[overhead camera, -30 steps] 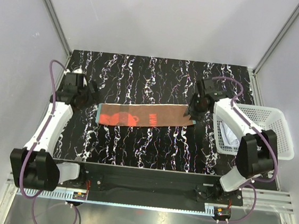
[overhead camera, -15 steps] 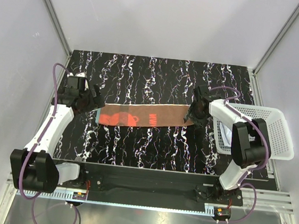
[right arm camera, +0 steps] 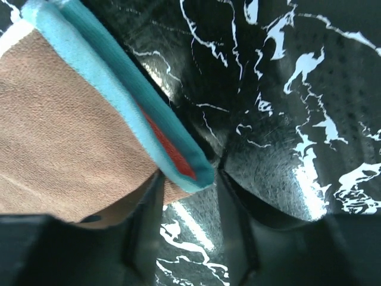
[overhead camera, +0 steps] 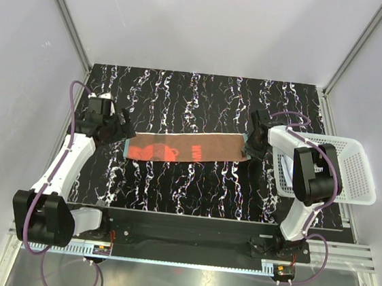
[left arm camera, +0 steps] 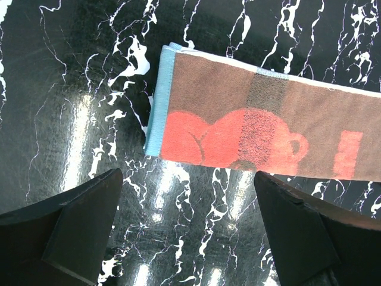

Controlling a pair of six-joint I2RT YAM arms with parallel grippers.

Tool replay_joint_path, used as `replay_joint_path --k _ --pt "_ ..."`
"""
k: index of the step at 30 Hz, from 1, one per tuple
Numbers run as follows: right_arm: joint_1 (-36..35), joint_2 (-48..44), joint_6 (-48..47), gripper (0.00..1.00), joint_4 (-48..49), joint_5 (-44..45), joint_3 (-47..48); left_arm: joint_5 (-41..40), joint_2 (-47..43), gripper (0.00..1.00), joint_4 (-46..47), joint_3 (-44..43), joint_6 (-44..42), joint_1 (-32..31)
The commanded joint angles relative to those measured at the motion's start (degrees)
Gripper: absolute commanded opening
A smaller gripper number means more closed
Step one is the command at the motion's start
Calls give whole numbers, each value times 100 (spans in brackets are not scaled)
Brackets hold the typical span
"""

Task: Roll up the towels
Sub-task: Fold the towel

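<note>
Towel: flat, unrolled; you have all the rolling left. Left gripper: spread wide, empty. Right gripper: around towel's end, grip unclear.

No legible text; red print on the brown towel unreadable.

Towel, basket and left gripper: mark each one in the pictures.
towel (overhead camera: 187,147), top view, middle of the flat brownish strip.
basket (overhead camera: 360,171), top view, bare mesh on its right side.
left gripper (overhead camera: 123,128), top view, midway between its open fingertips.
</note>
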State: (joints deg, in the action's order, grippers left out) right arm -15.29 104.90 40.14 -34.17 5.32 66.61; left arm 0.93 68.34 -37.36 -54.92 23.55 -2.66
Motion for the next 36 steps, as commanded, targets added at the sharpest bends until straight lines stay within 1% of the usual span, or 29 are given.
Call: replay_joint_path --k 1,2,4,6,7,8,16,20,24,25,30,31,36 --pt "70 101 55 44 147 312 -16 65 -75 99 238 -2 -26 -33" --pt "79 118 73 36 200 312 -60 65 -66 99 238 -2 -26 -33" --pt "70 109 73 30 253 268 -87 65 -40 99 238 -2 -17 -42" --pt "70 109 47 27 253 250 -69 65 -40 99 230 -2 -17 -51" --pt "70 109 -14 23 236 259 -34 65 -40 99 238 -2 -17 -51" --pt "70 109 -50 22 192 285 10 65 -40 99 230 -10 -17 -60" --pt "26 -136 -550 8 -668 540 790 48 -75 99 230 -2 -17 -130" --pt "-228 -216 -876 8 -1047 549 1397 48 -119 99 238 -2 -8 -139" --pt "-641 -76 -1096 8 -1512 514 2257 48 -163 99 238 7 0 -139" --pt "-851 -23 -1140 8 -1583 514 2417 39 -171 99 230 -2 0 -147" --pt "-1485 407 -1131 7 -1952 514 3426 -40 -242 99 203 -2 9 -148" --pt "-1686 469 -1096 7 -1970 470 3568 -75 -277 99 195 -2 18 -148" --pt "-2205 917 -1008 7 -2102 215 4481 -75 -356 99 177 -28 62 -139"
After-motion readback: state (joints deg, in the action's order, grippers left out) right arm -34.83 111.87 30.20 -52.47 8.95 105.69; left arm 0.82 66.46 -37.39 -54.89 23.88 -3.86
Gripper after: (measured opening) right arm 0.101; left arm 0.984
